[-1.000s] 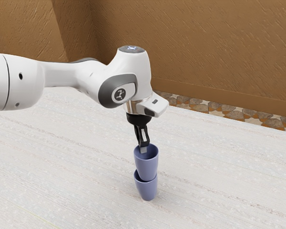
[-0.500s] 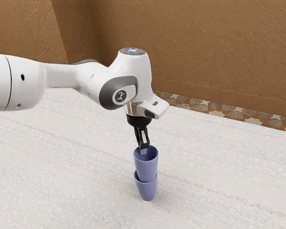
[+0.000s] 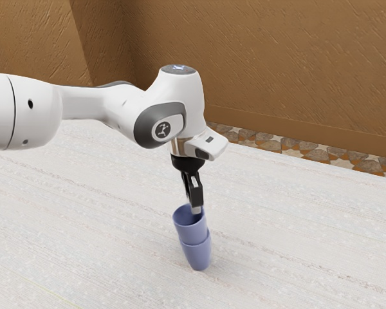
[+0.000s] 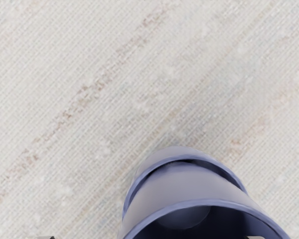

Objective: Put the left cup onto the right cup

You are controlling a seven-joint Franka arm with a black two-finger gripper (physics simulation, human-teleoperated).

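Observation:
Two blue-purple cups stand nested on the pale table (image 3: 77, 219). The upper cup (image 3: 188, 225) sits deep in the lower cup (image 3: 199, 256) and leans toward the exterior view's left. My gripper (image 3: 195, 203) hangs straight down over the upper cup's rim, at its side toward the exterior view's right. It is open, and its fingertips are at rim height. In the wrist view the upper cup (image 4: 189, 186) lies just under my hand, and the rim of the lower cup (image 4: 150, 162) rings it.
A brown wall (image 3: 276, 58) rises behind the table. A strip of stone floor (image 3: 321, 151) runs along the table's far edge at the exterior view's right.
The upper cup has left my fingers, dropped deeper into the lower cup and tipped toward the exterior view's left. My hand has barely moved.

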